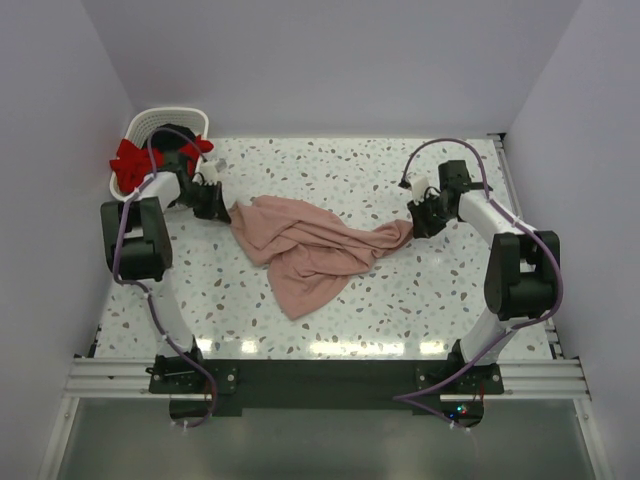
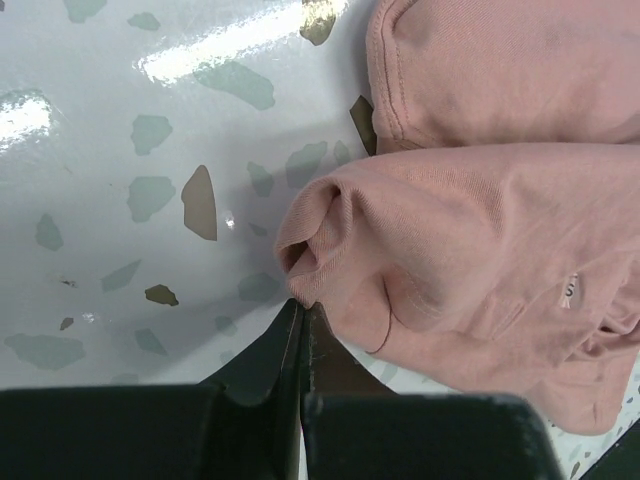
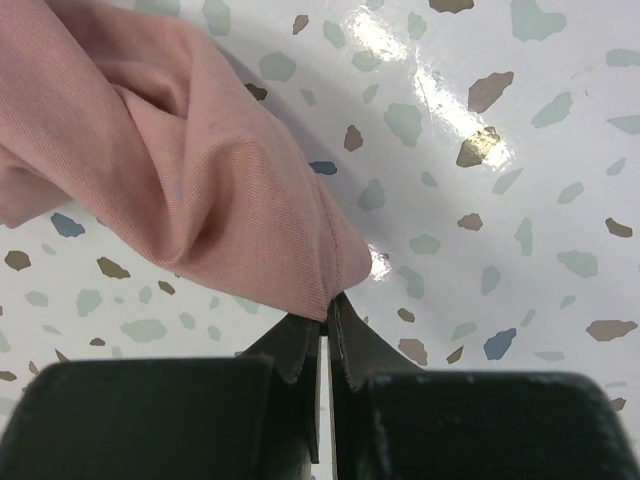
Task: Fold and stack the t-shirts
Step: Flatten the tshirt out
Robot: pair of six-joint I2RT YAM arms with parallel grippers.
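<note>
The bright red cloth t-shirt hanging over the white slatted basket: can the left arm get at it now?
Probably not yet: the left tool is shut on the salmon-pink cloth t-shirt. The bright red cloth t-shirt hangs nearby, uncovered.

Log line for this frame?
left gripper: shut on pink shirt | right gripper: shut on pink shirt | red shirt, black shirt: in basket

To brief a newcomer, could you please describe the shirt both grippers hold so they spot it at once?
In the middle of the speckled table, the salmon-pink t-shirt lies crumpled, its ends pinched by the left gripper and right gripper. It is the only shirt outside the white basket, holding the red t-shirt.
</note>
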